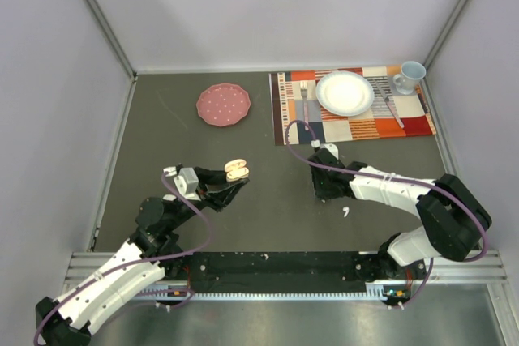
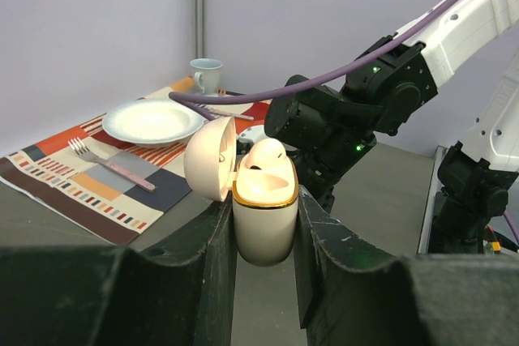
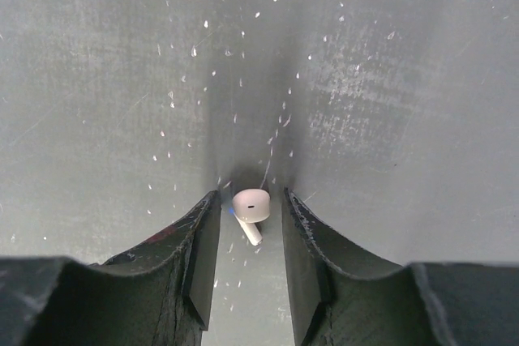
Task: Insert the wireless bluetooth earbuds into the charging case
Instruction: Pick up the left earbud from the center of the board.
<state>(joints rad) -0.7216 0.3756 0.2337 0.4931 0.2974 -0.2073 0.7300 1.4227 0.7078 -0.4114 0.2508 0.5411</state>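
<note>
The right gripper (image 3: pixel 250 197) straddles an earbud (image 3: pixel 251 206) on the table (image 3: pixel 122 79), jaws parted either side, not yet pinching. The left gripper (image 2: pixel 263 202) clamps the open charging case (image 2: pixel 261 228) upright, ready to receive it.

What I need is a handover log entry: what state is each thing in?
charging case: lid open, held upright.
left gripper: shut on charging case.
seated earbud: none.
table earbud: lying flat, not gripped.
right gripper: open, jaws either side of table earbud.
loose earbud: lying free on the table.
cup: upright.
</note>
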